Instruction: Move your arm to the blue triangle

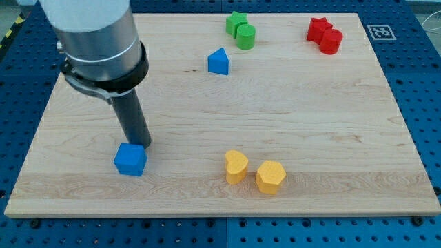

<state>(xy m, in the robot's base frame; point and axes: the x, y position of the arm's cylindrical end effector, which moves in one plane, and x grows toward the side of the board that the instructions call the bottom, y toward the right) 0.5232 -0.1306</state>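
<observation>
The blue triangle [218, 61] lies on the wooden board [310, 124] above the middle, towards the view's top. My tip [140, 145] is at the lower left of the board, touching the top edge of a blue cube [130, 160]. The triangle is well up and to the right of my tip. The rod hangs from a wide grey arm body at the view's top left.
A green star [236, 23] and a green cylinder [245, 36] sit together at the top centre. A red star [318, 29] and a red cylinder [331, 41] sit at the top right. Two yellow blocks [236, 166] [271, 177] lie at the bottom centre.
</observation>
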